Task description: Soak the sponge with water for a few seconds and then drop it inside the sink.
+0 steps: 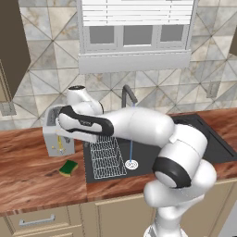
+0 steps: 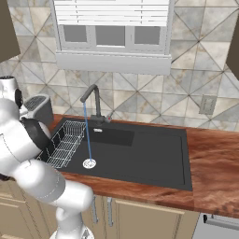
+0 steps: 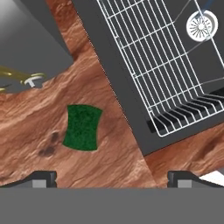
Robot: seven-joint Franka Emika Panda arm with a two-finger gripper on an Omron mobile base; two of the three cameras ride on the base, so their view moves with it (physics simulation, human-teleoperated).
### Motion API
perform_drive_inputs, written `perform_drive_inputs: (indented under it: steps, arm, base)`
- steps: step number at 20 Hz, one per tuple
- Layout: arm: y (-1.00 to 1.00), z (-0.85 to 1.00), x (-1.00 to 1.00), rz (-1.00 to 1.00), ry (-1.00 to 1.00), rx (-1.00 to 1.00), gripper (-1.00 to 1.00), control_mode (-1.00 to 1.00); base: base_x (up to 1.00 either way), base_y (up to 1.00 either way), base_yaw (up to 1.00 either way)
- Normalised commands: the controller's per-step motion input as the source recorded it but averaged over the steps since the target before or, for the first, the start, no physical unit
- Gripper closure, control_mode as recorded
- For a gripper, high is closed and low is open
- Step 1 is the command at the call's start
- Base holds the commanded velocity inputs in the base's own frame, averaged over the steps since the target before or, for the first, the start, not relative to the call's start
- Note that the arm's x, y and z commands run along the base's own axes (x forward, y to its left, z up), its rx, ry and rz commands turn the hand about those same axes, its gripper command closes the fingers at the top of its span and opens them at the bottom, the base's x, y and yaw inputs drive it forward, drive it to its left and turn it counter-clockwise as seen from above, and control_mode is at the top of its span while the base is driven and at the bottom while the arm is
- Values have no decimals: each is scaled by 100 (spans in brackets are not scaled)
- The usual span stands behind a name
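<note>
Taking the sink [image 1: 152,155] as the landmark and reading from its left: the toaster [image 1: 58,136] stands on the wooden bench [image 1: 28,176] just off the sink's left rim, toward the wall. In front of it, also left of the rim, the sponge [image 1: 68,168] lies flat on the bench with its green face up, touched by nothing, so the soaking has not begun.

The end effector [image 3: 112,177] hangs above that patch of bench with its jaws spread wide and holding nothing. In the hand view the sponge [image 3: 82,127] sits a little left of the line between the finger tips, which suggests a descent being lined up and probably needing a small sideways correction first.

Inside the sink, the white wire rack [image 1: 107,158] fills the left end. Right of it, the water [image 1: 131,134] falls in a thin stream from the dark faucet [image 1: 129,95] onto the round drain [image 1: 132,164]. It is already running, so the sponge, once gripped, looks to need only carrying over the rack and into the stream.
</note>
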Motion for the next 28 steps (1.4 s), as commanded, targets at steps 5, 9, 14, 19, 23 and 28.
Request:
perform_drive_inputs:
  steps: [5,9,14,19,23,28]
  arm:
    - [4,-9,14,0,0,0,-100,-100]
    - [10,-15,15,0,0,0,-100,-100]
    - [11,-16,15,0,0,0,-100,-100]
    - [21,-9,16,0,0,0,-100,-100]
    - [17,-12,11,0,0,0,-100,-100]
    - [19,-8,3,0,0,0,-100,-100]
  base:
    - [0,0,0]
    - [0,0,0]
    - [0,0,0]
    - [0,0,0]
    - [0,0,0]
    - [0,0,0]
